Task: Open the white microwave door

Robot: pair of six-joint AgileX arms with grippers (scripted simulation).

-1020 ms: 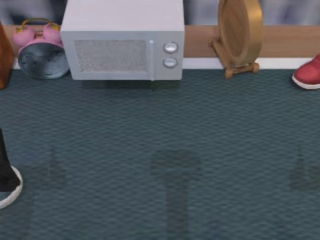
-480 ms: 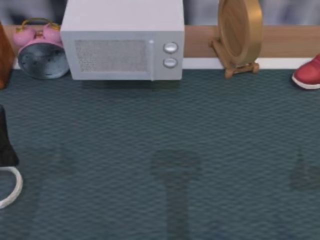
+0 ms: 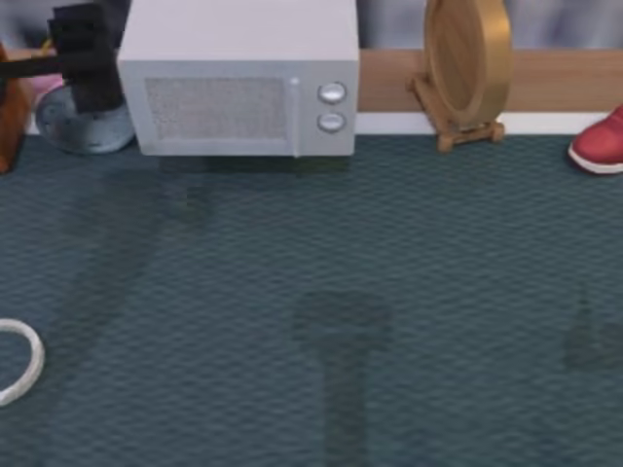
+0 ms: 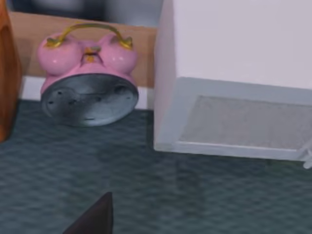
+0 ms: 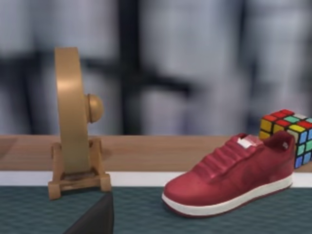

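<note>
The white microwave point(image 3: 238, 44) stands at the back of the table, left of centre. Its white microwave door point(image 3: 216, 107) lies flush and closed, with the slim bar handle point(image 3: 295, 115) next to the two silver knobs point(image 3: 332, 107). My left gripper point(image 3: 88, 56) hovers at the back left, beside the microwave's left side and over the alarm clock, away from the handle. In the left wrist view the door's mesh window point(image 4: 243, 122) shows, and one dark finger point(image 4: 100, 219) stands off to the side with nothing held. My right arm is outside the top view; one finger point(image 5: 97, 219) shows, holding nothing.
A pink alarm clock point(image 4: 87, 73) sits left of the microwave, beside a brown object point(image 3: 8, 107). A round wooden stand point(image 3: 467, 63), a red shoe point(image 3: 599, 141) and a colour cube point(image 5: 287, 136) are at the back right. A white ring point(image 3: 29, 360) lies at the left edge.
My left arm has swung from the table's near left edge to the back left, beside the microwave. The door has not moved.
</note>
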